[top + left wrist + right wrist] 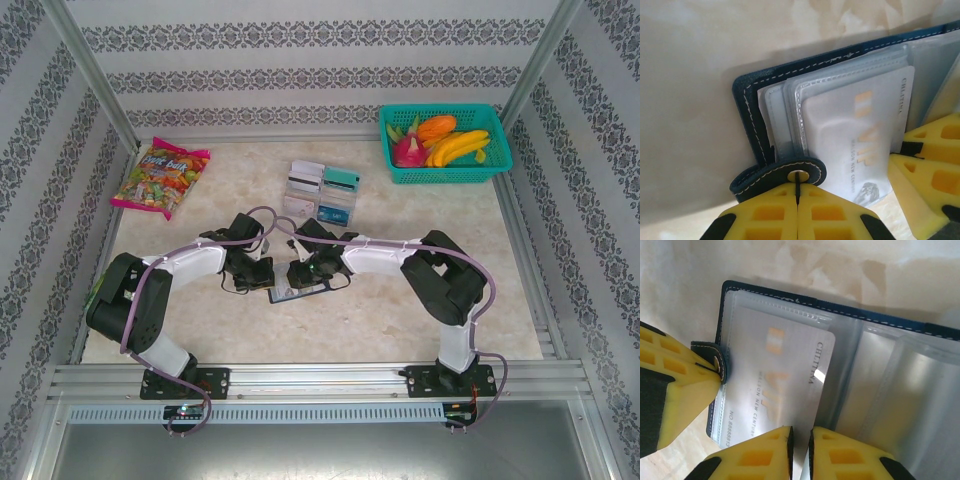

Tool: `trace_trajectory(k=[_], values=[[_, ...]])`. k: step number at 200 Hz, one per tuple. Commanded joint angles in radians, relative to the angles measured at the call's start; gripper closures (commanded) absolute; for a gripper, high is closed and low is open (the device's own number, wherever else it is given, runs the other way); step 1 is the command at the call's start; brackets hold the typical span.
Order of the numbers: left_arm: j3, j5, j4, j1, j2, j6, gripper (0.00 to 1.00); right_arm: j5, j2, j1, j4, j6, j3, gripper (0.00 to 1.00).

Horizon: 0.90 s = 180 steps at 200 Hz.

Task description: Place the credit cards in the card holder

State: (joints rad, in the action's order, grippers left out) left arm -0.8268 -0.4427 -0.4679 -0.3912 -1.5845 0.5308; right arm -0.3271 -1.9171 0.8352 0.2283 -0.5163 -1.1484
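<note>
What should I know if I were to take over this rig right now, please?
Left claw: shut on the tab of the holder, keeping it open on the table.
Right claw: letting go of the outer edge of the white card, which looks partly slid into a clear sleeve.
Done: the holder is open and one card is going in.
Left: push that card home, then fetch the other cards, grouped farther back on the table.
</note>
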Motion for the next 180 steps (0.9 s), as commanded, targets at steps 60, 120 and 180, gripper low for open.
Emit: trace_trajectory(k=[60,120,180], values=[[-0.030,0.019,-0.030,0.046,0.065,-0.006,0.93,0.013,0.086,-0.001,0.090,0.035,-0.034,0.70],[-0.054,0.025,-0.070,0.073,0.109,-0.020,0.91,0.082,0.176,-0.013,0.182,0.074,-0.040,0.64],[-0.013,0.032,-0.037,0.096,0.107,0.023,0.78,0.165,0.243,0.034,0.304,0.146,-0.092,0.57]])
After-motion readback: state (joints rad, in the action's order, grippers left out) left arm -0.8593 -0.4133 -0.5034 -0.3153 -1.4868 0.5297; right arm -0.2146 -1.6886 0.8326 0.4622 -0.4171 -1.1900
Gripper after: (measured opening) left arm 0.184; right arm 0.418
